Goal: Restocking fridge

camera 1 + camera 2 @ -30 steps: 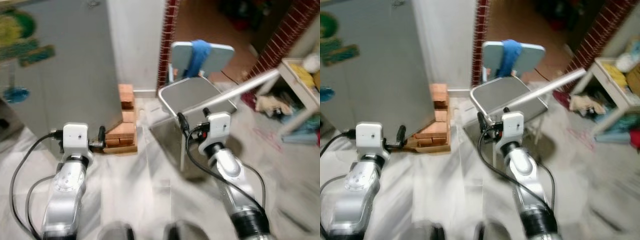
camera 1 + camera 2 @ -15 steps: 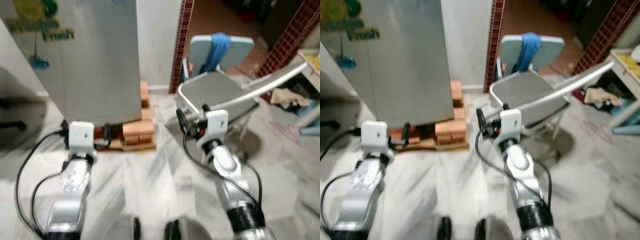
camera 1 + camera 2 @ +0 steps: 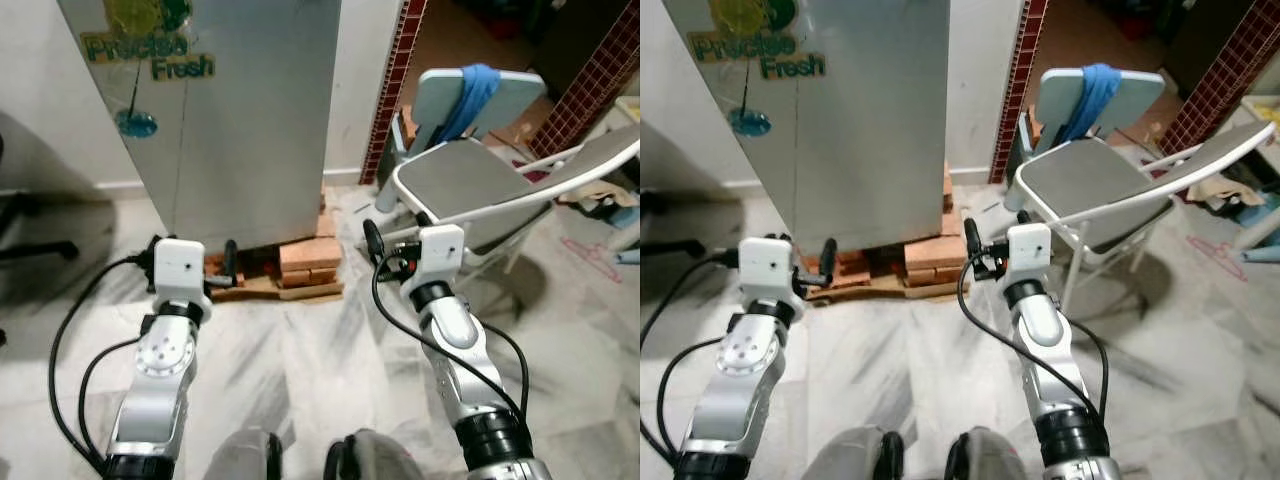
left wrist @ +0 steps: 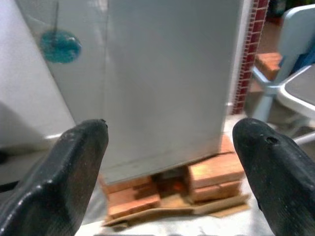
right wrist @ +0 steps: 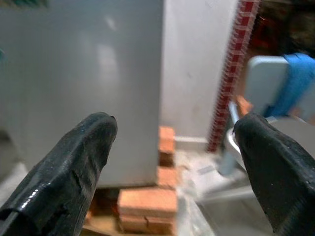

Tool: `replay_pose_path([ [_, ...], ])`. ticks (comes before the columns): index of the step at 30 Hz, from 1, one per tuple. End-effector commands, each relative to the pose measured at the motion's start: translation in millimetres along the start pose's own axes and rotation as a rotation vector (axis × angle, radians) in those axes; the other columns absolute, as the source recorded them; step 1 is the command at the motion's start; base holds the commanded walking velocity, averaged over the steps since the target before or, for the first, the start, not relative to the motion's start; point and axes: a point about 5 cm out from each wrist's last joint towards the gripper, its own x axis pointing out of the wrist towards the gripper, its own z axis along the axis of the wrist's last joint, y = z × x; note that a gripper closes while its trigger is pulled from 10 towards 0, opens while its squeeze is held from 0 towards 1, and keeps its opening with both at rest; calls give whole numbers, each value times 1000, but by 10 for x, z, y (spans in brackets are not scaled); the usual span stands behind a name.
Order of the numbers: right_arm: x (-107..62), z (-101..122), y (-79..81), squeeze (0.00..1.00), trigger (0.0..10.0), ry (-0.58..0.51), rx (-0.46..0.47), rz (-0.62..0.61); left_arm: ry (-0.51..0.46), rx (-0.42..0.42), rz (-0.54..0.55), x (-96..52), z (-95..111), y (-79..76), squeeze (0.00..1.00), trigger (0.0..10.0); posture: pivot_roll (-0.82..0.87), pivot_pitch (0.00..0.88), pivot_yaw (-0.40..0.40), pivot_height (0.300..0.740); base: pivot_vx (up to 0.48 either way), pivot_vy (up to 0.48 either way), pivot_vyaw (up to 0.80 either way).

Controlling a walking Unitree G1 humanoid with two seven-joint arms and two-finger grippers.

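A tall grey fridge (image 3: 240, 120) with a "Precise Fresh" sticker stands shut in front of me, raised on a stack of orange bricks (image 3: 305, 272). My left gripper (image 3: 195, 260) is held low before the fridge's bottom edge, open and holding nothing. In the left wrist view, its fingertips (image 4: 78, 147) are spread wide, framing the fridge door (image 4: 162, 73) and the bricks (image 4: 211, 174). My right gripper (image 3: 397, 228) hovers between the fridge corner and the chair, also open and empty. The right wrist view has the fridge (image 5: 88, 73) and the bricks (image 5: 147, 201) between its fingers (image 5: 91, 142).
A white folding chair (image 3: 470, 185), with a blue cloth over the back of a light-blue chair behind it, stands right of the fridge, close to my right arm. A red brick pillar (image 3: 395, 80) rises behind it. A dark office chair base (image 3: 20, 245) is at the left. Marble floor lies underfoot.
The whole view has swung, so the fridge now stands more central and larger and the chair sits further right. Both arms keep the same pose, grippers still open.
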Motion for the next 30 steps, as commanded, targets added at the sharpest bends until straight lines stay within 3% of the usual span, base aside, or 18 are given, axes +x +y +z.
replay_pose_path([
  [1,-23,-16,-15,0,10000,3,7,-19,9,17,1,3,-11,62,0,10000,96,102,-30,740,0,480,0],
  [11,-21,-7,-70,0,10000,-18,-2,-32,8,36,59,-20,-80,165,0,10000,101,68,-28,740,0,480,-732],
  [15,-132,-48,-163,0,10000,17,-60,-22,-20,71,102,-64,-71,238,0,10000,90,56,-38,740,0,480,0],
  [21,-316,-172,-294,0,10000,75,-44,-53,-26,69,137,-62,-56,345,0,10000,82,62,-47,740,0,480,0],
  [30,-276,-96,-274,0,10000,56,-55,-37,-34,99,135,-48,-69,366,0,10000,76,63,-51,740,0,477,-160],
])
